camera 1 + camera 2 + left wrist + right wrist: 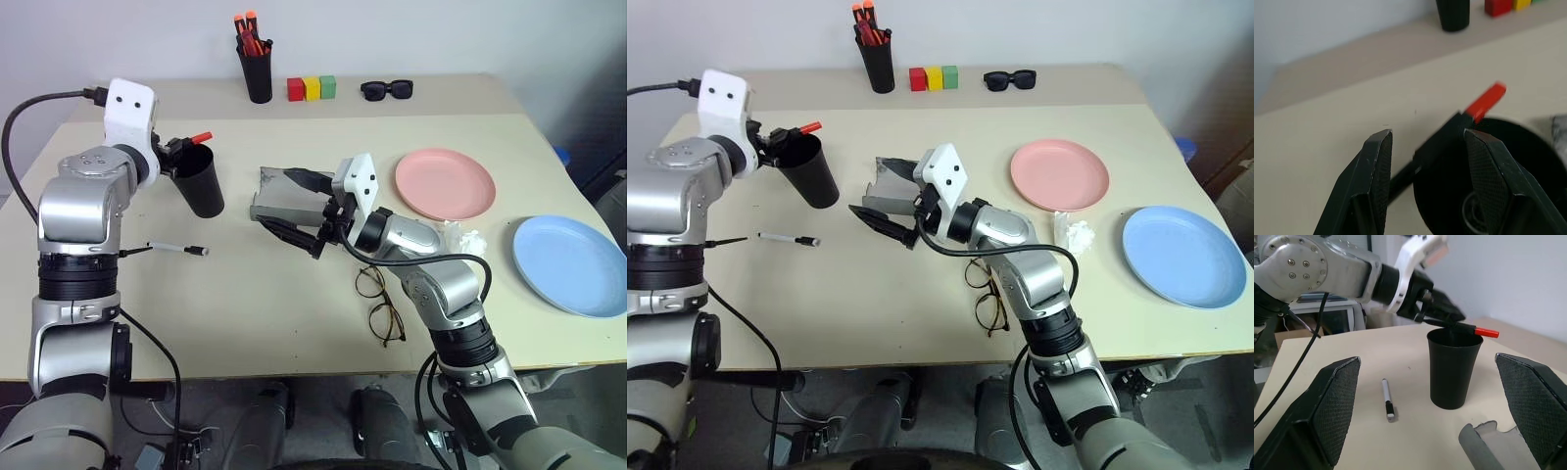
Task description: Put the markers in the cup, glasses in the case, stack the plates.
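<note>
Black barrel, red cap: marker (195, 139) resting level across the rim of the cup (200, 182), between the left hand's parted fingers, cap end sticking out past the rim. Cup stands upright on the beige surface (245, 294). White marker (177, 249) lies flat on the surface just in front of the cup, untouched. Grey case (282, 199) sits to the right of the cup, lid open. Right hand (299, 204) hovers at the case, fingers spread wide, gripping nothing. Wire-frame glasses (379, 303) lie further right of the cup, nearer the robot than the case. Pink plate (445, 183) beyond the case from the cup, blue plate (570, 263) beyond the pink one, apart, not stacked.
</note>
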You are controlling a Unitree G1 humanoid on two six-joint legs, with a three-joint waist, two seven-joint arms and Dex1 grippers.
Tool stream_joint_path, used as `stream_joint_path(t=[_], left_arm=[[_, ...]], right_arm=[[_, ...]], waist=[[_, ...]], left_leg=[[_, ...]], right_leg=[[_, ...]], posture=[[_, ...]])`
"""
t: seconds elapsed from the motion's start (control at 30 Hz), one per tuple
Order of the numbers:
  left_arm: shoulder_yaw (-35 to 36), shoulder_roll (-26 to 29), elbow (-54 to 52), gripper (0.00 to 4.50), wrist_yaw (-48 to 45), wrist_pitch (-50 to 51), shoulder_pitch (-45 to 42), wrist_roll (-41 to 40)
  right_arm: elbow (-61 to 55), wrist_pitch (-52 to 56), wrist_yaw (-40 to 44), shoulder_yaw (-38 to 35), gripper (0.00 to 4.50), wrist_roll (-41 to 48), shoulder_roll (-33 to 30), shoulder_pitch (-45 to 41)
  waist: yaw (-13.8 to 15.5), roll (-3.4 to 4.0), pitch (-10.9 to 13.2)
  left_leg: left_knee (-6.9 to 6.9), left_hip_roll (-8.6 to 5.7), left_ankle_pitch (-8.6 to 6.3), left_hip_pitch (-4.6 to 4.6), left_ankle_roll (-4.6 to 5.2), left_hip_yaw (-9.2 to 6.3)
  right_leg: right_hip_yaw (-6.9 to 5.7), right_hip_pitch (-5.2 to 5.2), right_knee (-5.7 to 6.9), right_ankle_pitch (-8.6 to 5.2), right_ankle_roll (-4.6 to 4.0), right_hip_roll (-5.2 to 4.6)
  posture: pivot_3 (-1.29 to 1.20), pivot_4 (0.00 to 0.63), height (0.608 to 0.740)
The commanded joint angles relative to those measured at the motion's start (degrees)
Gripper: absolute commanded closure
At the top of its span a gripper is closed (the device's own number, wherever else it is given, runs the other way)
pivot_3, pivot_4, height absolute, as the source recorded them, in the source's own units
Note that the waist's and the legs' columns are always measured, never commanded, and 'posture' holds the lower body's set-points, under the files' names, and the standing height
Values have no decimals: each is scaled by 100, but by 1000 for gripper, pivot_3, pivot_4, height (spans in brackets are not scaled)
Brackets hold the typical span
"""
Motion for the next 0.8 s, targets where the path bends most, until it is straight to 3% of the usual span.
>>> stream_joint_path(t=[0.03,0.7,0.8], left_arm=[[-5,157,-31,2166,-113,-79,-224,81],[-230,12,591,2166,-372,-337,-436,236],[-232,-18,574,3517,-401,-384,-435,236]], right_arm=[[-88,-133,10,-17,0,37,62,-68],[-129,-133,-5,4,0,4,32,-12],[-130,-143,-9,0,0,-4,28,-7]], waist=[[0,0,0],[2,0,0],[3,0,0]], left_leg=[[0,1,0,0,0,0],[-1,3,1,0,-1,1],[-1,2,1,0,-1,1]], right_leg=[[1,-1,0,0,0,0],[6,-2,1,0,0,0],[7,-2,1,0,0,1]], posture=[[0,150,740],[0,150,740],[0,150,740]])
